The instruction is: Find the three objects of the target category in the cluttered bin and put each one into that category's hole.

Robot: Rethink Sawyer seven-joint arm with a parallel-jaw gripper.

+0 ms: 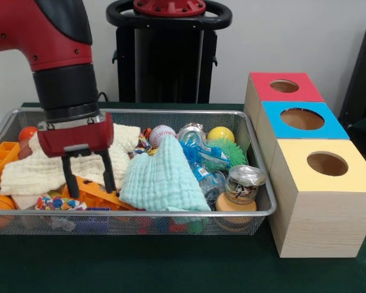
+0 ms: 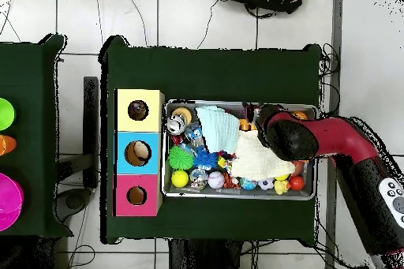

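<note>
A green tabletop (image 1: 171, 268) carries a wire mesh bin (image 1: 134, 223) packed with mixed clutter. Nearest the front sit a metal can (image 1: 244, 183) and a pale green cloth (image 1: 161, 180). Over the bin's left part, the red arm's claw (image 1: 88, 180) hangs open and empty above an orange plastic piece (image 1: 94, 194) and a cream cloth (image 1: 43, 171), apparently poised to search. Farther back lie a baseball (image 1: 160, 134) and yellow ball (image 1: 221, 134). Beside the bin stand three boxes, each with one hole: yellow (image 1: 326, 177), blue (image 1: 302, 119), red (image 1: 285, 86). Which category is wanted cannot be told.
</note>
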